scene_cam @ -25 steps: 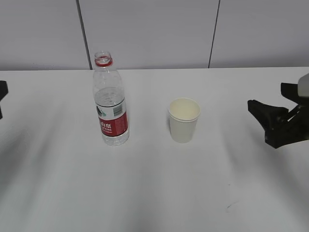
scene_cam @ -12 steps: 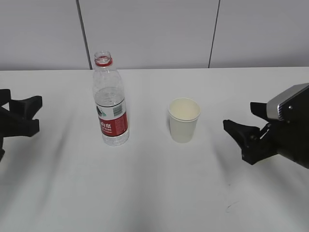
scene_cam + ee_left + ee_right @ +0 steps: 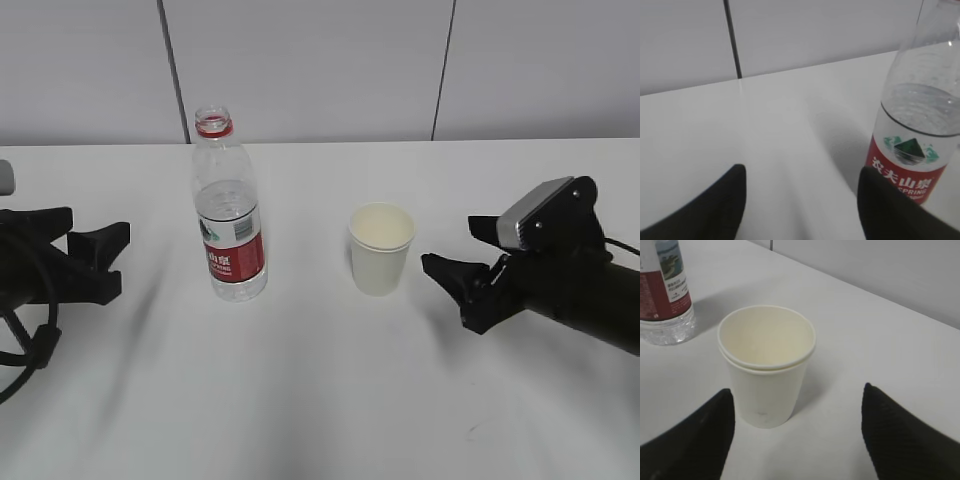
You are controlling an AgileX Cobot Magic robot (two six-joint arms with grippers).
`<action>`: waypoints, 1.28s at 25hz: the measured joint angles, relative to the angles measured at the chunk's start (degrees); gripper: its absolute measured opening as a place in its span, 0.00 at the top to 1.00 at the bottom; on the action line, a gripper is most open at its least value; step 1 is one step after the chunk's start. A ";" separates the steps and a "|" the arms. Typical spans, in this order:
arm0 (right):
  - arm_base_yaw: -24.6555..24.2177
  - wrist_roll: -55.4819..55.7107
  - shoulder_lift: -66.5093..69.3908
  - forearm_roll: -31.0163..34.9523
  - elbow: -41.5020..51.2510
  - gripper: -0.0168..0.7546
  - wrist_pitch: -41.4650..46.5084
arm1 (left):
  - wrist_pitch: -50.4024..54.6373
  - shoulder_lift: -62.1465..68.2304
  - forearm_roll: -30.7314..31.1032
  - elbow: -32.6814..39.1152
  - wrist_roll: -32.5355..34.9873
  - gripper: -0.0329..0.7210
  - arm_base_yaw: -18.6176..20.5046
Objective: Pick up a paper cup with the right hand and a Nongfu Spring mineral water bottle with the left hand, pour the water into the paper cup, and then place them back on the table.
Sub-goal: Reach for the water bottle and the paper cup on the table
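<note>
The Nongfu Spring mineral water bottle point(image 3: 229, 215) stands upright and uncapped on the white table point(image 3: 320, 400), with water point(image 3: 230, 210) up to about its shoulder. The paper cup point(image 3: 381, 250) stands upright to its right and looks empty. My left gripper point(image 3: 122, 255) is open and empty, left of the bottle and apart from it. In the left wrist view the bottle point(image 3: 915, 150) is ahead, at the right finger of the gripper point(image 3: 800, 172). My right gripper point(image 3: 447, 241) is open and empty, just right of the cup. In the right wrist view the cup point(image 3: 767, 370) stands ahead of the gripper point(image 3: 797, 392), nearer the left finger.
A grey panelled wall point(image 3: 320, 70) rises behind the table's far edge. The bottle's base also shows in the right wrist view point(image 3: 665, 295), beyond the cup. Faint dark scuffs mark the table near the front right point(image 3: 470, 432).
Both arms have moved inward: the left gripper to the right toward the bottle, the right gripper to the left toward the cup. Bottle and cup have not moved.
</note>
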 joint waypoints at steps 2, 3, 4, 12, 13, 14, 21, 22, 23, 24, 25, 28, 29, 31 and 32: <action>0.00 0.37 2.10 -2.15 -1.75 0.21 -0.12 | -0.36 1.48 0.23 0.00 -0.43 0.37 0.00; 0.00 1.00 3.17 -2.86 -2.55 0.21 -0.12 | -0.60 2.02 0.28 0.00 -0.47 0.37 0.00; 0.00 1.30 4.22 -3.31 -3.24 0.21 -0.21 | -0.99 2.63 0.33 0.00 -0.58 0.37 0.00; 2.41 1.84 11.36 -4.72 -8.37 0.21 -0.34 | -7.37 7.07 0.38 -0.24 -0.64 0.37 0.00; 2.78 1.84 12.33 -4.83 -8.95 0.21 -0.34 | -7.91 7.47 0.38 -0.31 -0.64 0.37 0.00; 3.01 1.84 13.23 -4.83 -9.66 0.21 -0.34 | -8.47 7.92 0.45 -0.43 -0.64 0.37 0.00; 3.16 2.16 18.49 -4.20 -13.35 0.21 -3.69 | -10.14 9.25 1.50 -0.47 -0.64 0.37 0.00; 3.16 2.16 19.38 -4.20 -14.00 0.21 -4.09 | -10.16 9.25 1.58 -0.47 -0.64 0.37 0.00; 3.16 2.27 19.99 -4.20 -14.66 0.21 -4.41 | -10.21 9.25 1.71 -0.47 -0.64 0.37 0.00; 3.16 2.26 20.68 -4.20 -15.14 0.21 -4.63 | -10.20 9.25 1.89 -0.47 -0.64 0.37 0.00; 3.16 2.26 21.19 -4.20 -15.61 0.21 -4.64 | -10.20 9.25 2.20 -0.47 -0.64 0.37 0.00; 3.16 2.28 22.33 -4.73 -17.26 0.21 -5.02 | -10.27 9.25 2.75 -0.47 -0.64 0.37 0.00; 3.16 2.37 22.71 -5.00 -17.64 0.21 -5.22 | -10.33 9.25 2.90 -0.47 -0.64 0.37 0.00; 3.16 2.37 23.43 -5.26 -18.72 0.21 -5.60 | -10.39 9.25 2.92 -0.47 -0.64 0.37 0.00; 3.16 2.37 24.05 -5.50 -19.20 0.21 -5.60 | -10.39 9.25 3.08 -0.47 -0.64 0.37 0.00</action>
